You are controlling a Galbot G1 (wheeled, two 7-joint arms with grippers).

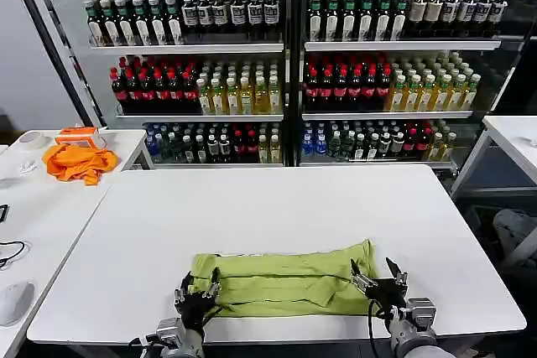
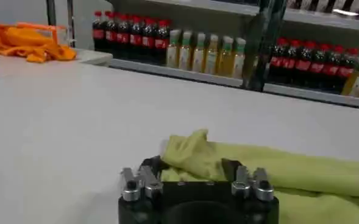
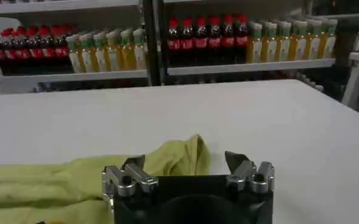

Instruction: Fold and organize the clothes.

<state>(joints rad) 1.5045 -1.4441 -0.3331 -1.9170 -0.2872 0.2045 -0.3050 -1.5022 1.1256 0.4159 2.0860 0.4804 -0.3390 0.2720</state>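
Shirt folded to a long band at near edge of bench, one tool at each end.

T-shirt [image 1: 281, 278] lies flat, lengthwise across the near part of the white bench [image 1: 277, 207], sides folded in. Left tool [image 1: 198, 294] sits at the shirt's left end, fingers apart, with the raised cloth corner between them; whether they grip it cannot be told. Right tool [image 1: 378, 277] sits at the right end, fingers spread apart, cloth corner just ahead of them. Orange cloth [image 1: 78, 159] lies well apart on a side bench at far left. Bottle shelves [image 1: 285, 64] stand behind.
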